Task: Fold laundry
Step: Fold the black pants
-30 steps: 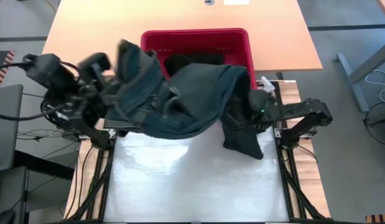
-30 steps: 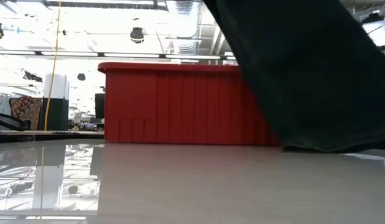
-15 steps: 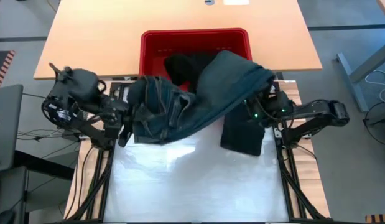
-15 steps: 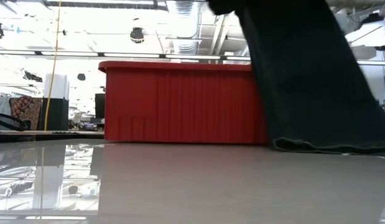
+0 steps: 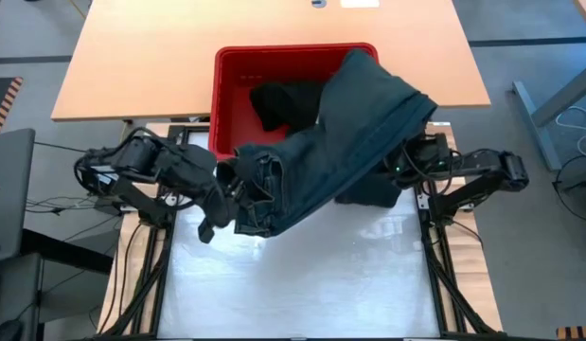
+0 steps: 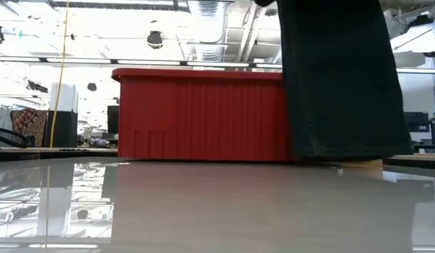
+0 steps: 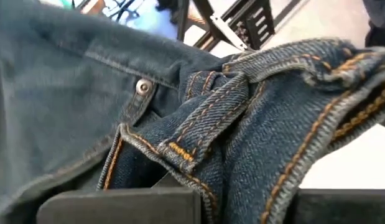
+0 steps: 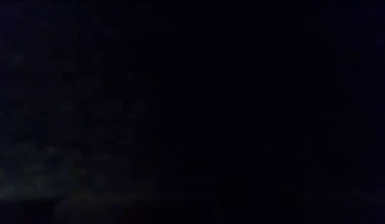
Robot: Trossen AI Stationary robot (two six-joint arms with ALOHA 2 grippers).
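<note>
High view: one jeans [image 5: 340, 142], one basket [image 5: 231, 76]

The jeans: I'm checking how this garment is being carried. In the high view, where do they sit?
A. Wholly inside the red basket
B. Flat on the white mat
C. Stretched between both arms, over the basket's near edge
C: the jeans span from the left gripper to the right gripper, crossing the red basket.

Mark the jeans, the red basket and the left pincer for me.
jeans [image 5: 340, 133]: high view, mid-leg fabric.
red basket [image 5: 238, 71]: high view, inner left wall.
left pincer [image 5: 226, 189]: high view, fingertips shut on the jeans' waistband.
</note>
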